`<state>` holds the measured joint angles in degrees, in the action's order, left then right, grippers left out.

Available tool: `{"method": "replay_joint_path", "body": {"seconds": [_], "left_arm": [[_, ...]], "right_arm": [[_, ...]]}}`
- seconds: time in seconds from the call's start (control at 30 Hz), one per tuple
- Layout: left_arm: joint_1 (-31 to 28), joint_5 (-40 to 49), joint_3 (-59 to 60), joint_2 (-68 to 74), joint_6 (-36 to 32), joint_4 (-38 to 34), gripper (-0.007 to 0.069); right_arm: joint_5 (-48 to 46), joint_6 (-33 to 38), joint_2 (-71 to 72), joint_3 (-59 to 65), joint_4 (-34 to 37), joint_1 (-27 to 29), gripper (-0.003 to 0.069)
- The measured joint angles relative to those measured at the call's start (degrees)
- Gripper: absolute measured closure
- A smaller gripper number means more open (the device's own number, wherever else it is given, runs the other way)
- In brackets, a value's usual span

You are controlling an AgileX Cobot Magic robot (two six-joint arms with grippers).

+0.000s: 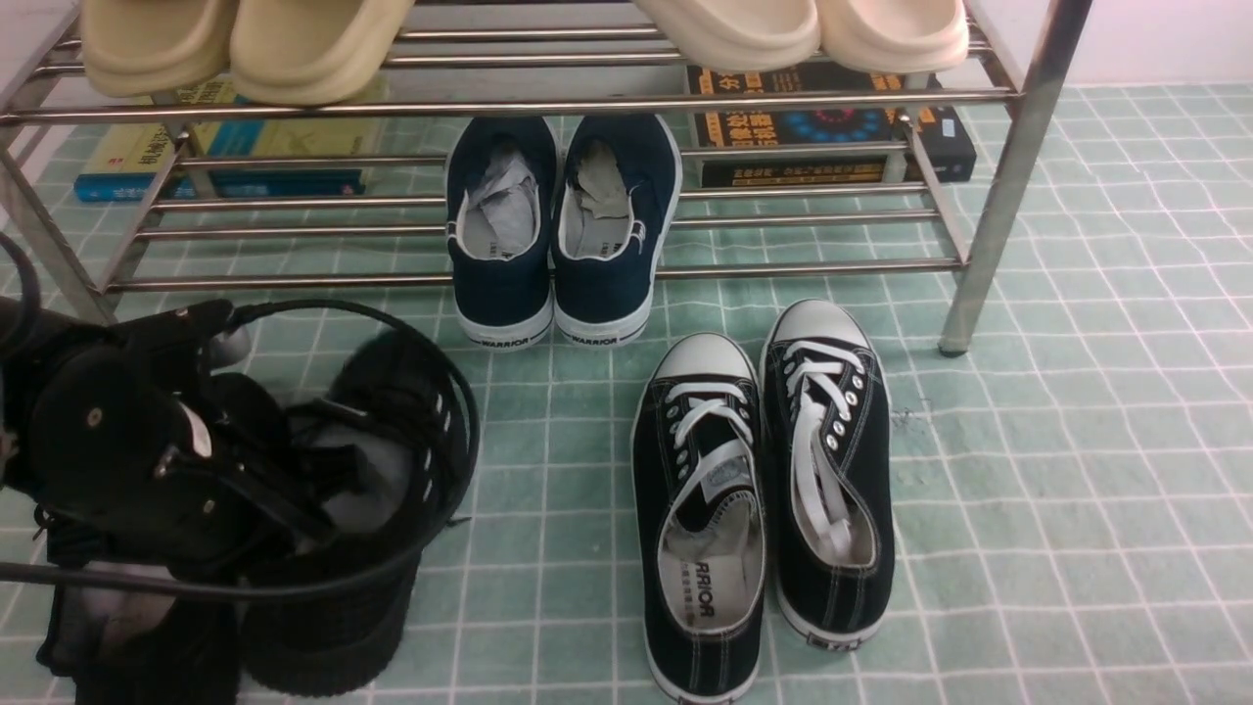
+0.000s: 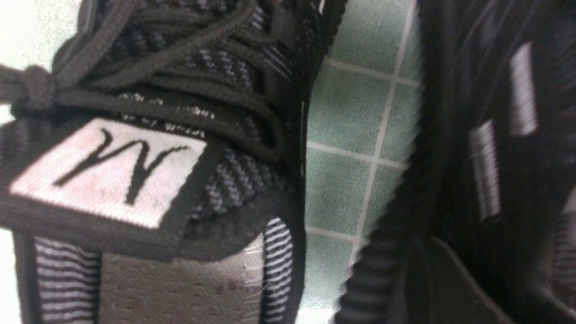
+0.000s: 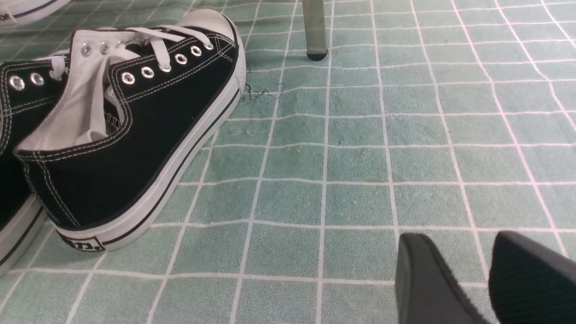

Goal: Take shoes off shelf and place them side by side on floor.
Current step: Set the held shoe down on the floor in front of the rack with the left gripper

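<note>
Left gripper point(image 1: 279, 490) is buried in the black knit shoes point(image 1: 382, 460) at the front-left of the floor point(image 1: 1077, 441). Tbh I can't tell if it's clamping one or just sitting on it, since black on black hides the fingers. In the left wrist cam both sneakers sit side by side with a strip of green floor between them. One shows a white tongue label point(image 2: 112, 171), the other has white dashes, and a dark finger point(image 2: 432, 279) lies against the dashed one.

Right gripper point(image 3: 463, 261) hangs low over bare floor w/ its fingers apart, nothing between them, near the black canvas pair point(image 1: 764, 490).

Shoes are off the shelf point(image 1: 1018, 176). The navy pair point(image 1: 563, 235) sits on the bottom tier, beige slippers point(image 1: 245, 44) on the one above.
</note>
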<state>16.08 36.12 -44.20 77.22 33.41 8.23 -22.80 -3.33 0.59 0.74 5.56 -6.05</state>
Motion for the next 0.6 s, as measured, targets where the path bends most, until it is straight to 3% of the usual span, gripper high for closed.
{"method": "replay_joint_path", "body": {"seconds": [0.13,0.23,0.37,0.5,0.6], "left_arm": [[0.0,-0.1,0.0,0.0,-0.1,-0.1,0.0489],[0.0,0.5,0.0,0.0,-0.3,-1.4,0.0386],[0.0,3.9,-0.9,-1.4,-3.3,-2.0,0.0302],[0.0,9.0,-4.3,-4.8,-9.6,-2.0,0.0312],[0.0,16.0,-8.6,-9.8,-14.3,-2.6,0.0393]], "right_arm": [[0.0,0.0,0.0,0.0,0.0,0.0,0.0421],[0.0,0.0,0.0,0.0,0.0,0.0,0.0421],[0.0,0.0,0.0,0.0,0.0,0.0,0.0421],[0.0,0.0,0.0,0.0,0.0,0.0,0.0421],[0.0,0.0,0.0,0.0,0.0,0.0,0.0421]]}}
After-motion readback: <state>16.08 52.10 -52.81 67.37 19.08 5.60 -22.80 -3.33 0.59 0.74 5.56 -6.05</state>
